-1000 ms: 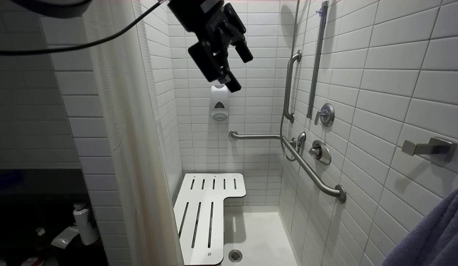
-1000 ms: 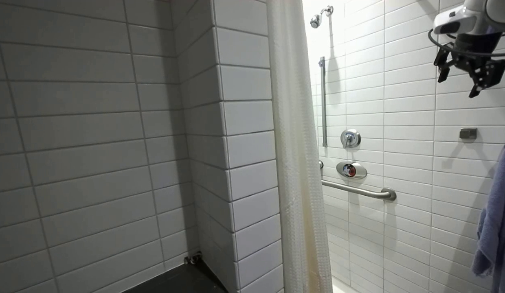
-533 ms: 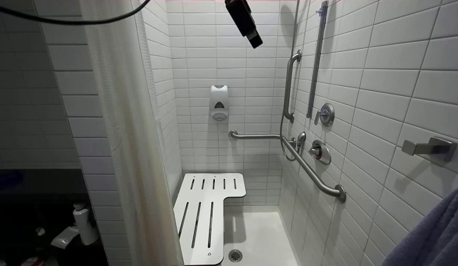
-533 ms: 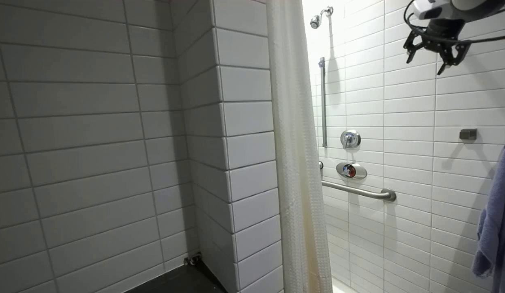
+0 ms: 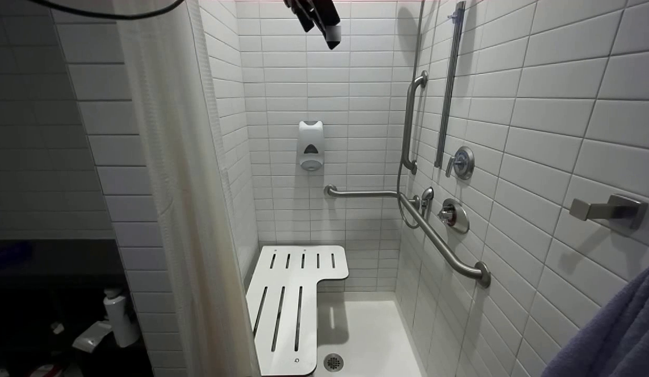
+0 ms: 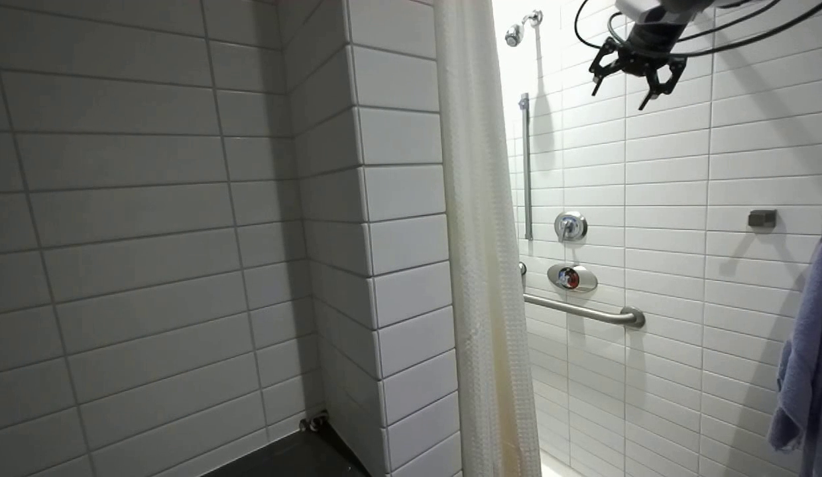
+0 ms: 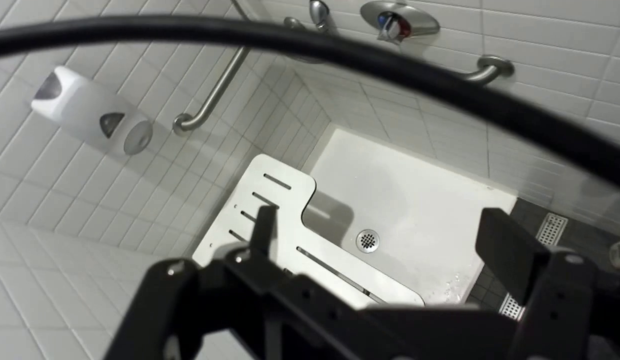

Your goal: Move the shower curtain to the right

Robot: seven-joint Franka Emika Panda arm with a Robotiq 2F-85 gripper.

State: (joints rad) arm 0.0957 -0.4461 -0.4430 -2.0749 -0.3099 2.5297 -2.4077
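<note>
Shower curtain (image 5: pixel 191 209) is hanging bunched in soft vertical folds, cream-white, finely textured; it's sitting at near left in an exterior view, slanting right toward the bottom.

The shower curtain (image 6: pixel 482 232) looks like matt cloth in a waffled weave, the towel (image 6: pixel 809 358) like rough terry. The wall tiles (image 6: pixel 666 242) are smooth and glossy. From here the grab bar (image 6: pixel 577 309) seems satin-finished metal; the mixer valve (image 6: pixel 572 277) shines like chrome. The shower seat (image 5: pixel 289 279) and the soap dispenser (image 5: pixel 310 137) look like smooth plastic.
</note>
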